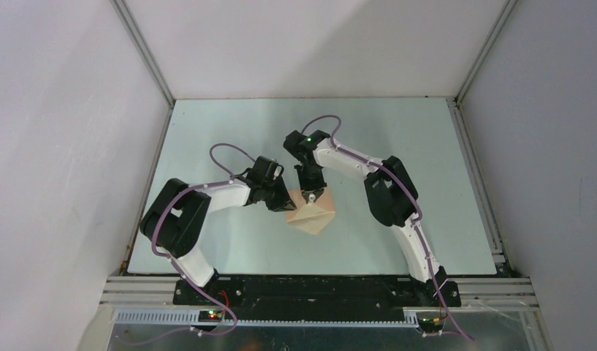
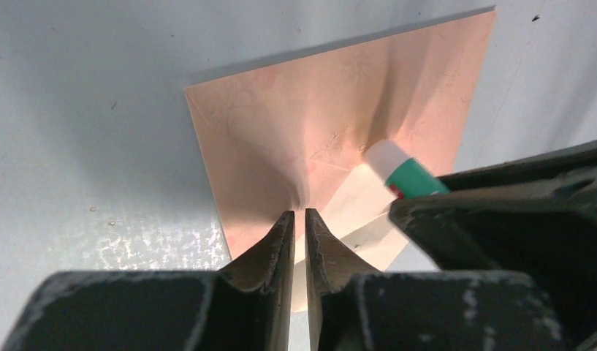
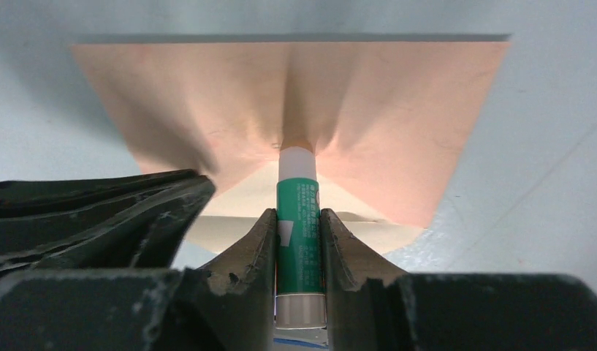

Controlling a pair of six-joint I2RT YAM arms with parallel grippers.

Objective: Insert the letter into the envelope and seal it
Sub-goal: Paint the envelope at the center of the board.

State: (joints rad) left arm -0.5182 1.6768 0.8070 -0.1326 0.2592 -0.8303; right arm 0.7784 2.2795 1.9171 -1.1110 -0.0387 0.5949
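The tan envelope [image 1: 310,218] lies on the table between both arms, turned like a diamond. Its peach outer paper [image 2: 295,124] [image 3: 397,110] lies flat, with the flap open toward the near side, and the paler cream inside [image 2: 354,212] [image 3: 237,194] shows beneath. My left gripper [image 1: 284,201] [image 2: 299,212] is shut, its tips down on the left part of the envelope. My right gripper [image 1: 310,191] [image 3: 298,212] is shut on a green glue stick [image 3: 299,219] [image 2: 408,175]. The stick's white tip presses against the peach paper. The letter is hidden.
The pale green table [image 1: 229,131] is boxed in by white walls on three sides. A black and metal rail [image 1: 317,289] runs along the near edge under the arm bases. My right gripper's body [image 2: 514,212] crowds the left wrist view, and my left gripper's body [image 3: 98,212] crowds the right one.
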